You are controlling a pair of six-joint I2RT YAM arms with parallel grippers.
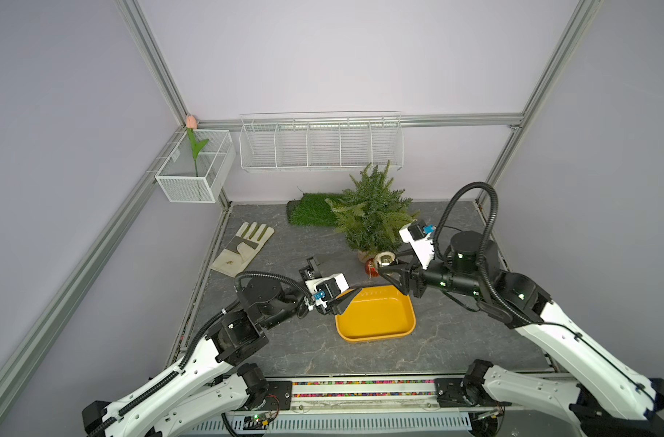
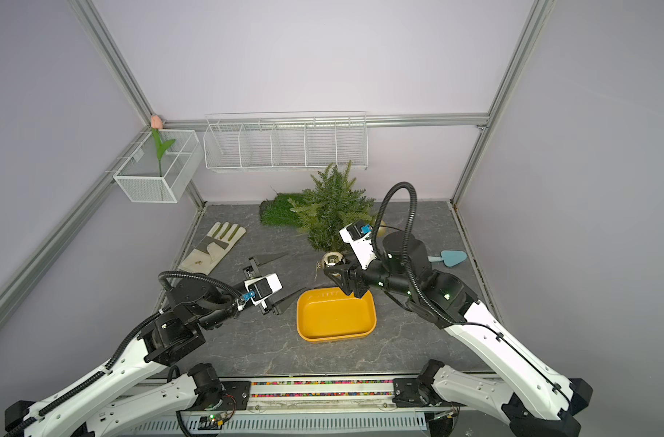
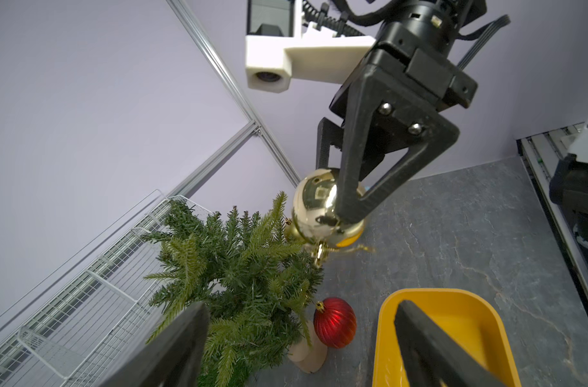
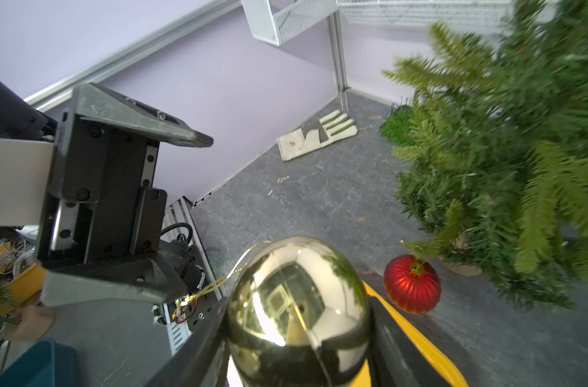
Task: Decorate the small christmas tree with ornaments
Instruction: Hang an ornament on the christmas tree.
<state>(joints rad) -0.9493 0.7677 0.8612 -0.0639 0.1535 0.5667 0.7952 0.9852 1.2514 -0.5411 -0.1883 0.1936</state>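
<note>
A: Progress?
B: Partly done, I'd judge. Right pincer (image 1: 385,266) was clamped on a mirror-like bauble (image 3: 314,201), held off the worktop (image 1: 285,340) just beside the lower branches of the small christmas tree (image 1: 372,219). The gold loop dangled loose, hooked on nothing.
A: Other ornaments?
B: 1 ribbed red bauble (image 3: 334,321) hung from a low branch right by the tree's beige base (image 3: 307,351). There was a small gold glint behind the held ball, too hidden to call. So at least 1 left to hang.
A: Left arm?
B: Left pincer (image 2: 295,272) was spread wide, gripping nothing, at the corner of the yellow tray (image 1: 375,338). Nothing lay in the tray.
A: Clutter?
B: Glove (image 1: 243,248), grass mat (image 1: 309,212) behind the tree, tulip (image 1: 191,121) in its mesh box and a blue scoop (image 2: 449,258) were all well apart from the ball. The main obstacle was the bushy needles, and threading that slack loop looked fiddly.
</note>
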